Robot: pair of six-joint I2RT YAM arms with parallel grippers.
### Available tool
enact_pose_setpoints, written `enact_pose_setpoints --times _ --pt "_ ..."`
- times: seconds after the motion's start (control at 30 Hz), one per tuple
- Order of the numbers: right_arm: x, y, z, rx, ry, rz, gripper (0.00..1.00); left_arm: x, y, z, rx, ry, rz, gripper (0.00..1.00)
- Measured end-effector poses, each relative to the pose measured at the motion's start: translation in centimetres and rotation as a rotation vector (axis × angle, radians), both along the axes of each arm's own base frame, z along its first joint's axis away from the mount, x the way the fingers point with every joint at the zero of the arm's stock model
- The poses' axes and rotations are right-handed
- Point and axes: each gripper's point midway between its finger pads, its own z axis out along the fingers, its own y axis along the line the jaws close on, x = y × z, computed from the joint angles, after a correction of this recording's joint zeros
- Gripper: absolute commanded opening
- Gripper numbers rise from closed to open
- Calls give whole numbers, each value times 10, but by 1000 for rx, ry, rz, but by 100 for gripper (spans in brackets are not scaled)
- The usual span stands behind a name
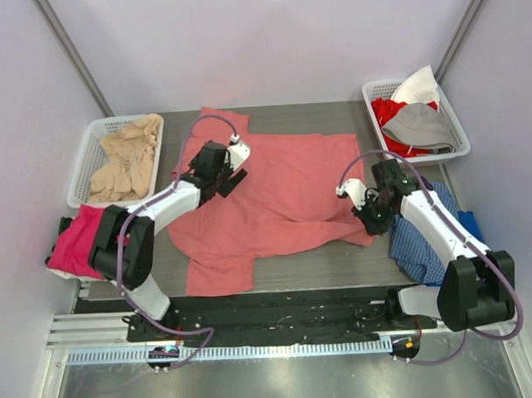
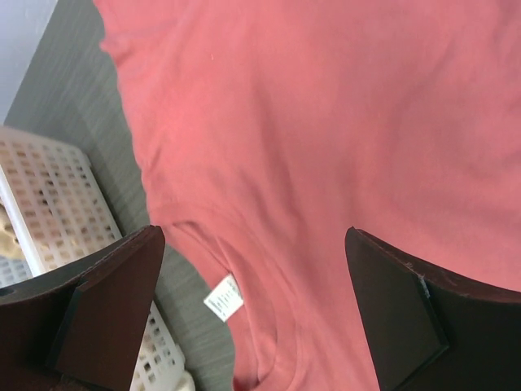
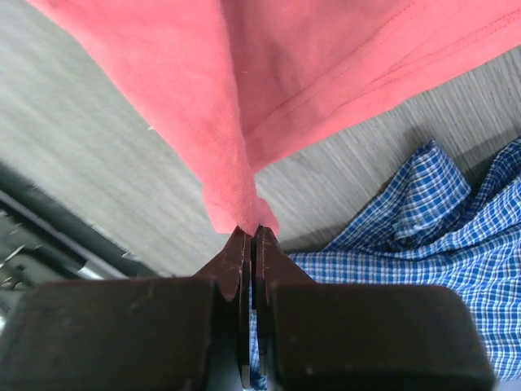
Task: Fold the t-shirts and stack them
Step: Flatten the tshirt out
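Note:
A salmon-red t-shirt (image 1: 283,194) lies spread flat across the grey table (image 1: 338,266). My right gripper (image 1: 370,220) is shut on its near right corner, and the cloth (image 3: 244,204) bunches up into the pinched fingertips. My left gripper (image 1: 233,176) hovers wide open over the shirt's left part, above the collar and its white label (image 2: 223,297); nothing sits between its fingers (image 2: 106,309). More t-shirts show too: a beige one in the left basket (image 1: 125,160), a magenta-pink one (image 1: 79,240) at the left edge, and red and grey ones (image 1: 416,124) in the right basket.
A white basket (image 1: 89,140) stands at the far left and another (image 1: 456,127) at the far right. A blue checked shirt (image 1: 425,241) lies under my right arm, close to the pinched corner. A black rail (image 1: 278,308) runs along the near table edge.

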Motion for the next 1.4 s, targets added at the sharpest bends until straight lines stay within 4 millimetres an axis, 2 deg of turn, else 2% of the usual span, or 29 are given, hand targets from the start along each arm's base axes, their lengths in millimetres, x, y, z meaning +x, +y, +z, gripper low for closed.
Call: enact_pose_setpoints --times 0.13,0.37,0.53,0.67,0.8,0.9,0.97,1.07,1.17,1.23,1.3,1.4 --pt "-13 7 11 43 18 15 1 12 -9 10 -28 -17 -8 100" --pt "-42 15 22 94 79 48 1 9 -9 8 -24 2 -16 100" --pt "-59 19 32 125 100 73 1 -2 -4 15 -4 5 -33 100" --pt "-65 18 37 129 90 84 1 -21 -2 36 -22 -2 -74 100" --pt "-65 17 35 120 96 84 1 -60 -6 64 -73 23 -180 100" --pt "-63 17 31 116 113 83 1 -102 -13 86 -114 55 -293 99" --pt "-61 16 26 111 126 81 1 -132 -20 90 -135 99 -369 99" --pt "-56 16 19 104 148 79 1 -172 -31 77 -146 200 -464 97" --pt "-51 16 11 95 173 74 1 -221 -42 41 -119 365 -555 96" --pt "-47 16 6 90 186 66 1 -245 -44 24 -101 447 -588 96" --pt "-44 16 3 86 187 57 1 -265 -46 13 -81 504 -613 96" --pt "-38 15 1 76 174 46 1 -281 -51 2 -59 536 -629 95"
